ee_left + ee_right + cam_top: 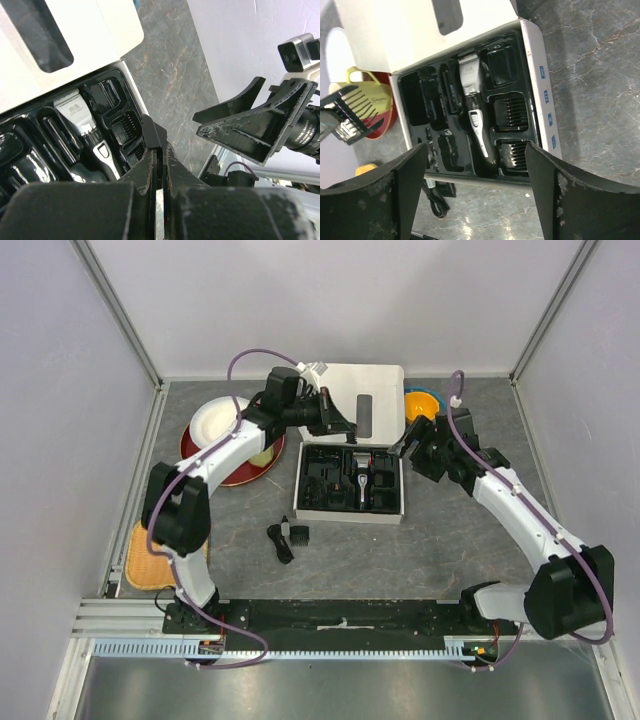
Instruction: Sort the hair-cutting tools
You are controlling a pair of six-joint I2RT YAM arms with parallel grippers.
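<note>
The black-and-silver clipper [360, 478] lies in the black tray of the white box [350, 512]; it also shows in the left wrist view [82, 125] and the right wrist view [475, 110]. Several black comb attachments [511, 111] sit in tray pockets. My left gripper [338, 423] hovers over the tray's far edge, shut on one black comb attachment [152, 134], whose teeth show in the right wrist view [350, 112]. My right gripper [415, 447] is open and empty by the box's right far corner, its fingers [415, 165] apart above the tray. No brush can be made out.
The box lid [365, 400] stands open at the back. A black cord with plug [283, 538] lies in front of the box. A red plate with a white bowl [215, 425] is at the left, a yellow-and-blue bowl [422, 402] at the back right, and a woven mat [150, 555] at the near left.
</note>
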